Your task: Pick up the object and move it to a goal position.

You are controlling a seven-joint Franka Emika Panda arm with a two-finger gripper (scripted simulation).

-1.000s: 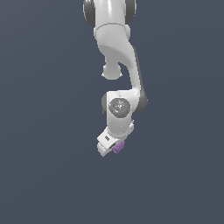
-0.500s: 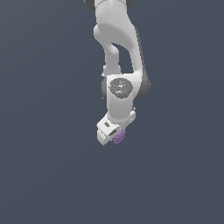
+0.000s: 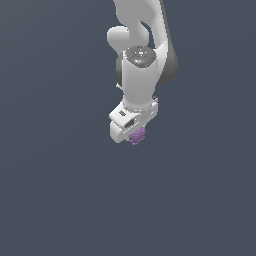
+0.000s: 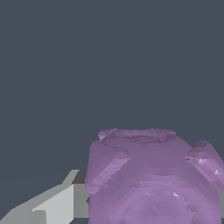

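In the exterior view I am seeing the claw (image 3: 134, 134) hanging under the white arm (image 3: 142, 75), and the purple object (image 3: 136, 135) is peeking out at its tip, mostly hidden by the white housing. No goal marker is showing anywhere against the plain grey ground, so I am steering blind on the target.

In the wrist view the object (image 4: 153, 179) is filling the lower frame, and one grey finger (image 4: 48, 205) is pressing against its side; the other finger is hidden, but I am reading the claw as closed down on it. The lumpy surface is worrying me: a bumpy contact could be letting it twist or slip out if I am swinging the arm too sharply
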